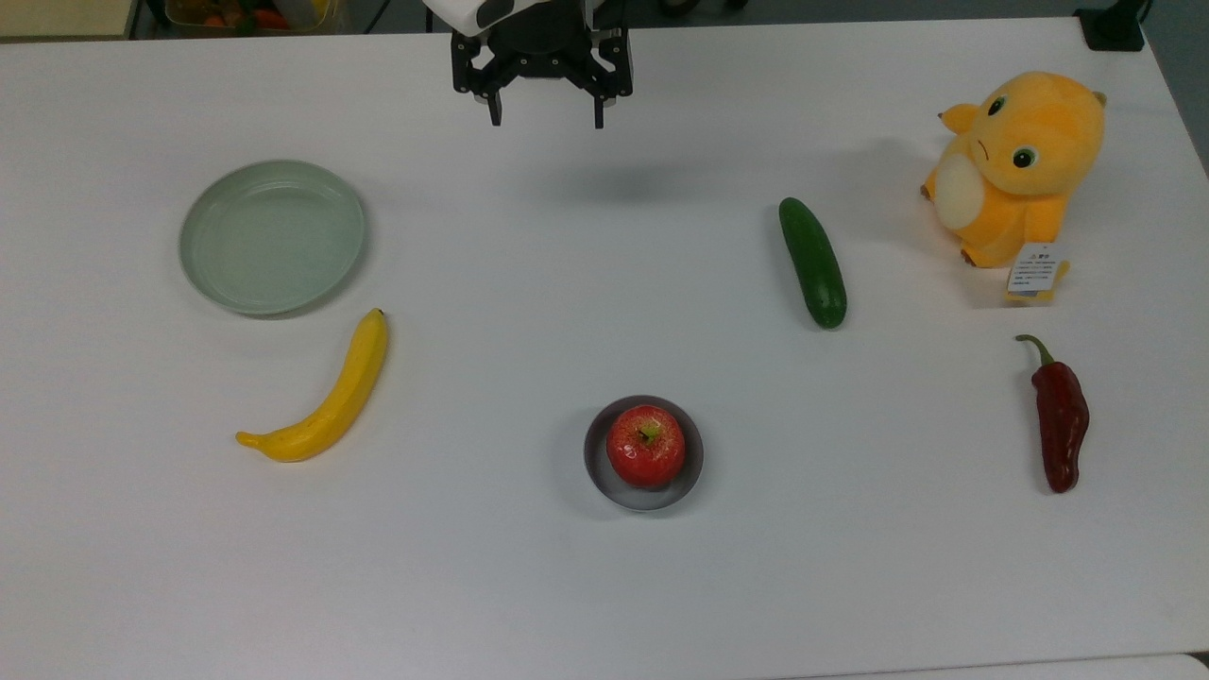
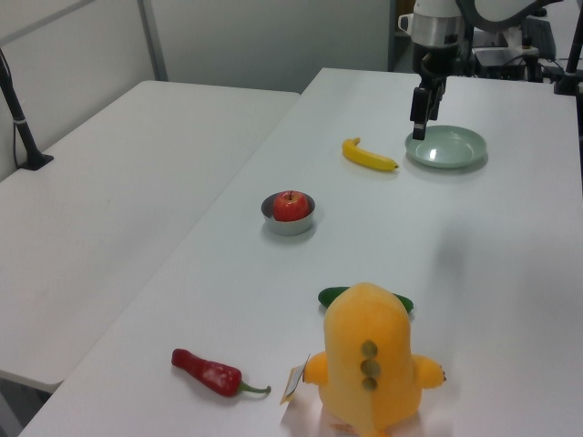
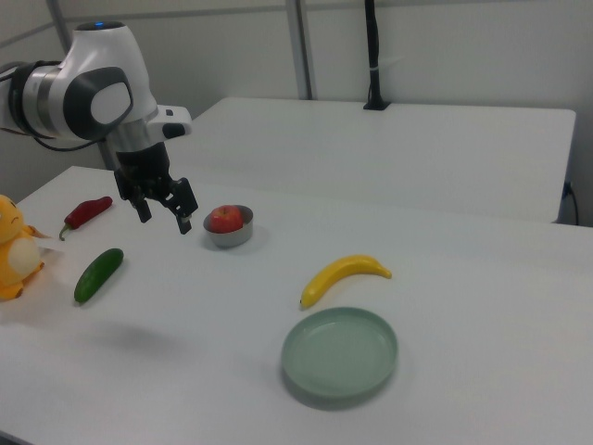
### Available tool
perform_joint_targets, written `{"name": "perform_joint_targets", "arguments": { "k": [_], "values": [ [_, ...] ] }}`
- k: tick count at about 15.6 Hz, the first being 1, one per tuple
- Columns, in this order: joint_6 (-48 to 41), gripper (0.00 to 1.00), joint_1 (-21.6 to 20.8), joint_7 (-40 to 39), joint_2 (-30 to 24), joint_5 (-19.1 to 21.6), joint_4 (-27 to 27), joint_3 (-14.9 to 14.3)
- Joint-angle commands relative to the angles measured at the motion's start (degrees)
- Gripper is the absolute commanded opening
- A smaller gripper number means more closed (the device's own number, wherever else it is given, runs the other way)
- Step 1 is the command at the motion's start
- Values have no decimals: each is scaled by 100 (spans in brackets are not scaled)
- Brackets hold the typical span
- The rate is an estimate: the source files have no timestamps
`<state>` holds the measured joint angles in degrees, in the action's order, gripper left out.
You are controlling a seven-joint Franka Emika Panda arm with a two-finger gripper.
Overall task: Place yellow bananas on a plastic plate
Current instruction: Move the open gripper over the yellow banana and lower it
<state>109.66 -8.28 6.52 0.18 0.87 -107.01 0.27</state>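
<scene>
yellow banana lies beside the plastic plate (image 1: 272, 236); hand (image 1: 544, 121) spread wide, empty.

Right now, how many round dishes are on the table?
2. The pale green plastic plate sits empty at the top view's left, just above the banana. The small grey dish near the centre holds the apple.
</scene>
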Motion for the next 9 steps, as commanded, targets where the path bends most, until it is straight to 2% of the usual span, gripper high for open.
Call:
{"name": "perform_joint_targets", "arguments": {
  "k": [1, 5, 9],
  "values": [
    [11, 100, 2, -63, -123, 0, -127, 17],
    [607, 100, 159, 560, 122, 1, -92, 17],
    [1232, 100, 712, 1044, 605, -52, 136, 17]
  ]
}}
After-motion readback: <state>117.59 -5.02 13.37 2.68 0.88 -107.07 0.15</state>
